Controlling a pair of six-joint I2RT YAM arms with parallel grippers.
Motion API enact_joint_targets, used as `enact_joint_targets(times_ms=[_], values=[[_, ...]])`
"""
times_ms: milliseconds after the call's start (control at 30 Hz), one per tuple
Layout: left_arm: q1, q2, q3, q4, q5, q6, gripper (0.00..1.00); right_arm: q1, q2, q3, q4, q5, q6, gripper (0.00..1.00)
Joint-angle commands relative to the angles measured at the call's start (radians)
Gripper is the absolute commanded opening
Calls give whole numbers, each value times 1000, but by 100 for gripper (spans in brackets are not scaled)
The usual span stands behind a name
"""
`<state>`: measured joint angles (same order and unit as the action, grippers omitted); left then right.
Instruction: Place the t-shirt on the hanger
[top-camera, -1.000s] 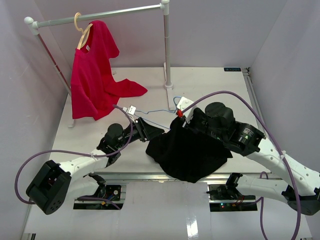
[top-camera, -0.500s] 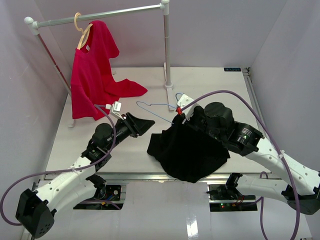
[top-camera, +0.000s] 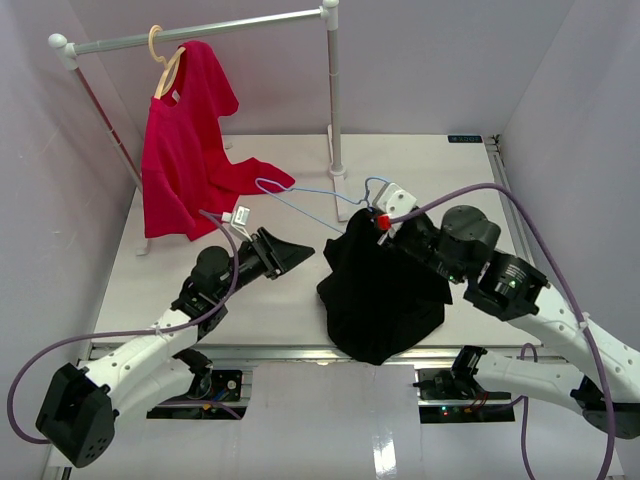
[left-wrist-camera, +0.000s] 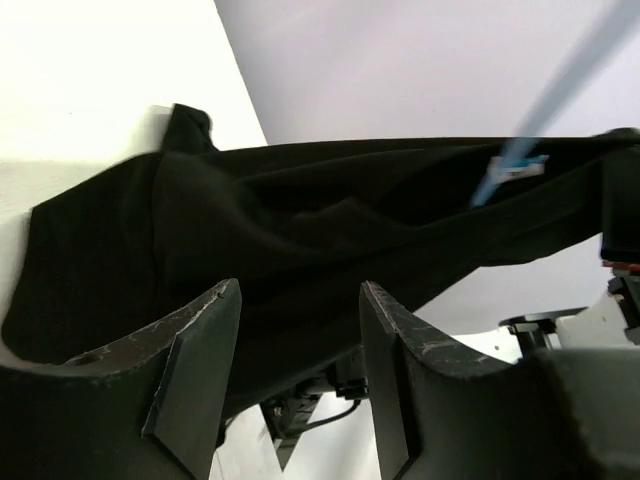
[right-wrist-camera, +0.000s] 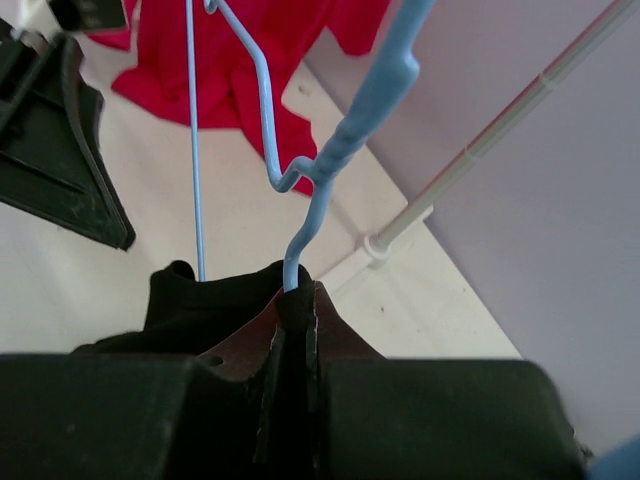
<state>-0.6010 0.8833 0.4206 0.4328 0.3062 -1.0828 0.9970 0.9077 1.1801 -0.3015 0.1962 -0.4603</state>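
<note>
The t-shirt (top-camera: 380, 295) hangs over the near middle of the bench (top-camera: 420, 160), its top edge at the right hand (top-camera: 378, 222). From there the hanger (top-camera: 300, 200) reaches left and back. The left hand (top-camera: 295, 252) is left of the t-shirt, apart from it. At the back left stands a clothes rail (top-camera: 200, 32); a second shirt (top-camera: 185, 150) hangs near its left end on a wooden hanger (top-camera: 168, 65), hem on the bench
</note>
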Motion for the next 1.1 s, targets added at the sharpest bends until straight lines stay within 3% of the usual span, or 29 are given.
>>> enact_joint_targets(times_ms=[0,267,1067], values=[[6,20,-9,119,50,-42,62,5,-69,-3,154,-128,-18,8],[21,120,18,259,127,-71,64,5,-100,-39,143,-239,-10,8],[32,140,116,101,360,158,68,6,-93,-63,130,-258,-6,8]])
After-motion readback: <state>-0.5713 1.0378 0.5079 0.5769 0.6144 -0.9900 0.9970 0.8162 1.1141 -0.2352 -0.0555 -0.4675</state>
